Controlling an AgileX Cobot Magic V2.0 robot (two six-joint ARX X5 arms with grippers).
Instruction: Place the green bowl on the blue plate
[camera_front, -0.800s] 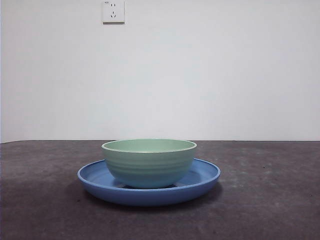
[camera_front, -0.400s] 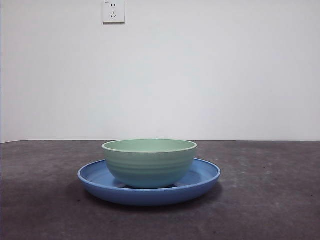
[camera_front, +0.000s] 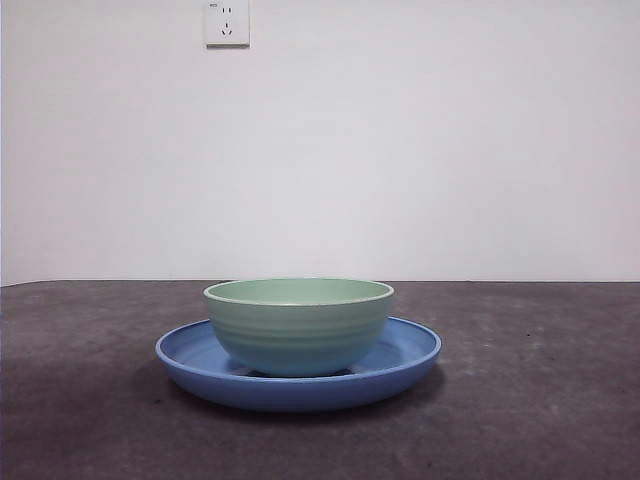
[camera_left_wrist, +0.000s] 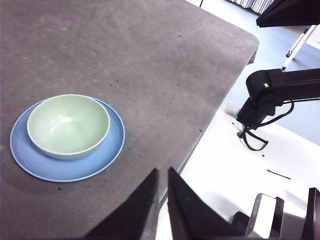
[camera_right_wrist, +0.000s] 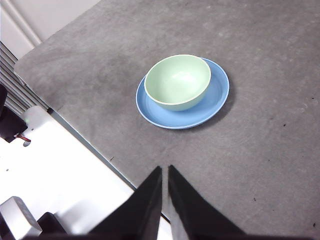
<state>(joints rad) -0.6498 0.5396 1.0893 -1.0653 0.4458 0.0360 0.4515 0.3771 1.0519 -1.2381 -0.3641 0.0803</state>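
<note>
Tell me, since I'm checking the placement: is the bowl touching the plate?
Touching. In the front view the bowl stands upright with its base down on the plate, no gap beneath; both wrist views show it inside the plate's rim.

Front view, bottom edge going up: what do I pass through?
Dark table → blue plate → green bowl → white wall → wall socket. Both grippers are out of this view, shut and clear of the dishes.

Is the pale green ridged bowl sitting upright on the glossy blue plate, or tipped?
Upright: the pale green ridged bowl has a level rim, rests inside the glossy blue plate, and looks empty from above.
</note>
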